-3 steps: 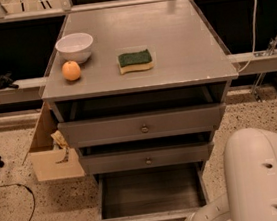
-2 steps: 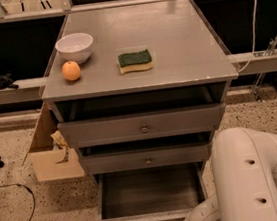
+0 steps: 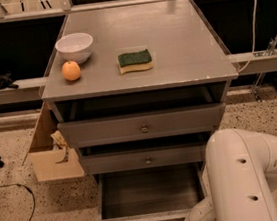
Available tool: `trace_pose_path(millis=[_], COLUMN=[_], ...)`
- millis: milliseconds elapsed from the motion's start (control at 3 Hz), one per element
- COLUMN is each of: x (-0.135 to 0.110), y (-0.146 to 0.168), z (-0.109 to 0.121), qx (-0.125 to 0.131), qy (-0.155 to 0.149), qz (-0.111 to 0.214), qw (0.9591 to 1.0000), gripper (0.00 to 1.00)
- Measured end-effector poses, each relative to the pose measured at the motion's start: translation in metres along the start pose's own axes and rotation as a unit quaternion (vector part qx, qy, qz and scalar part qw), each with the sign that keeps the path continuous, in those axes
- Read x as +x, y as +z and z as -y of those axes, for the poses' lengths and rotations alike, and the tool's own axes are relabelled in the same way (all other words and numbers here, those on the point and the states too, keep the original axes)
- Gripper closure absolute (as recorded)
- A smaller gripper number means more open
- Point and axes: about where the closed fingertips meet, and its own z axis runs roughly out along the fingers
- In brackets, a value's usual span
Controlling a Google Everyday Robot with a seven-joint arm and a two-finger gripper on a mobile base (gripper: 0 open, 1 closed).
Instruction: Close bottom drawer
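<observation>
The bottom drawer stands pulled wide open below the tabletop's front edge, its deep grey box showing. The two drawers above it sit slightly ajar. The robot's white arm bends down beside the open drawer's right side, under the front right corner. Its gripper is out of sight past the lower end of the arm, so I cannot tell how the jaws stand. Near the left edge sit a white bowl and an orange, with a sponge toward the middle.
</observation>
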Motion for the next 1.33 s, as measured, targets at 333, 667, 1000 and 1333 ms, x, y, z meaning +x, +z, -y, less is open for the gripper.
trace_pose_path(millis=[333,667,1000,1333], x=[0.0002,0.0002,0.0002,0.0001], y=[0.0,0.0,0.0,0.0], z=[-0.0002,-0.0002,-0.0003,-0.0003], qx=[-0.001,-0.001,-0.001,-0.001], qy=[0.0,0.0,0.0,0.0], qz=[-0.001,-0.001,-0.001,-0.001], qw=[1.0,1.0,1.0,1.0], gripper=[1.0,0.82,0.51,0.28])
